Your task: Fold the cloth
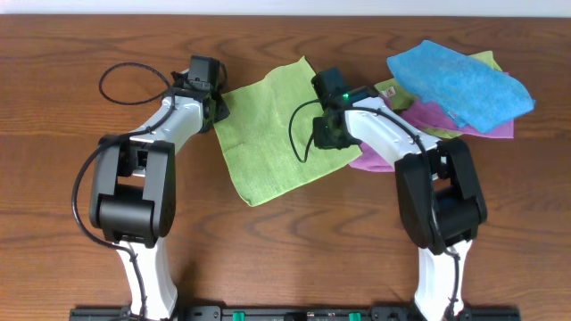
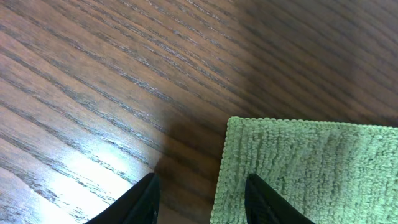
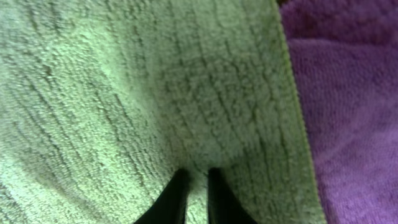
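The lime-green cloth (image 1: 268, 143) lies flat and spread out at the table's middle. My left gripper (image 1: 217, 105) is at its left corner. In the left wrist view this gripper (image 2: 199, 199) is open: one finger is over the cloth (image 2: 311, 168), the other over bare wood. My right gripper (image 1: 332, 134) is at the cloth's right edge. In the right wrist view its fingers (image 3: 198, 186) stand almost together, pinching a small ridge of the cloth (image 3: 124, 93), whose creases run toward them.
A purple cloth (image 1: 428, 116) lies right beside the green cloth's right edge (image 3: 348, 93). On it rests a blue cloth (image 1: 459, 80), with a paler yellow-green cloth (image 1: 486, 61) behind. A black cable (image 1: 116, 76) loops at the back left.
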`<move>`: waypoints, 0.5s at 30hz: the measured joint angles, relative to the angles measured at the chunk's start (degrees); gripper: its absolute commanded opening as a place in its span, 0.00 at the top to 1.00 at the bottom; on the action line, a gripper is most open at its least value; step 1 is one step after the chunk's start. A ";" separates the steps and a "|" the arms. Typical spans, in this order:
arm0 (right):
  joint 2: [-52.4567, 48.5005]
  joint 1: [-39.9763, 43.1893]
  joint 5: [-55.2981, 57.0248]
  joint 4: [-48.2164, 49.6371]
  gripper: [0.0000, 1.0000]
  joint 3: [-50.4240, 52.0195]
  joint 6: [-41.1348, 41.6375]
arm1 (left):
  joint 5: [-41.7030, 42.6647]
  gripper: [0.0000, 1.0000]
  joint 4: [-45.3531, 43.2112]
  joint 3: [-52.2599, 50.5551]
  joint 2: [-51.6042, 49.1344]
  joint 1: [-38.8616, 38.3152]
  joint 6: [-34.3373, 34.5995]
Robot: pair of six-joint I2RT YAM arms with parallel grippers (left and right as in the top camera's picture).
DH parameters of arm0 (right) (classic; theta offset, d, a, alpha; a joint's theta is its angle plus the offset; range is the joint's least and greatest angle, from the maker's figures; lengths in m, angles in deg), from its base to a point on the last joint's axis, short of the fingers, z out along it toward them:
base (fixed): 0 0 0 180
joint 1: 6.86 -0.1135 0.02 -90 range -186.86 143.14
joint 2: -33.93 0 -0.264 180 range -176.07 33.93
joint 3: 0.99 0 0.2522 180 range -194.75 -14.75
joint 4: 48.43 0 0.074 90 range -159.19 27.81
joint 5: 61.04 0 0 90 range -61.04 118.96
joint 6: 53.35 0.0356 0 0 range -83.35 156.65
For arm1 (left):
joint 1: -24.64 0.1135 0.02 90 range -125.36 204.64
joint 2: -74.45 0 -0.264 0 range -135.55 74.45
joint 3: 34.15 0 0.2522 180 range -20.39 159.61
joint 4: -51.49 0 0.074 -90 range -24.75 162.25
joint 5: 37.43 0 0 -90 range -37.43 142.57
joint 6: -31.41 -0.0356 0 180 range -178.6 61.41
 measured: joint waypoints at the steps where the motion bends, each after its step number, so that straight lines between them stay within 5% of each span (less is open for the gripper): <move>1: 0.02 -0.24 -0.15 -0.35 0.89 0.04 0.57 | 0.00 0.54 -0.39 0.00 0.00 0.00 0.00; 15: 0.48 -8.41 0.00 -4.85 0.92 0.48 14.47 | 0.02 0.51 -2.84 1.55 -0.55 0.00 0.00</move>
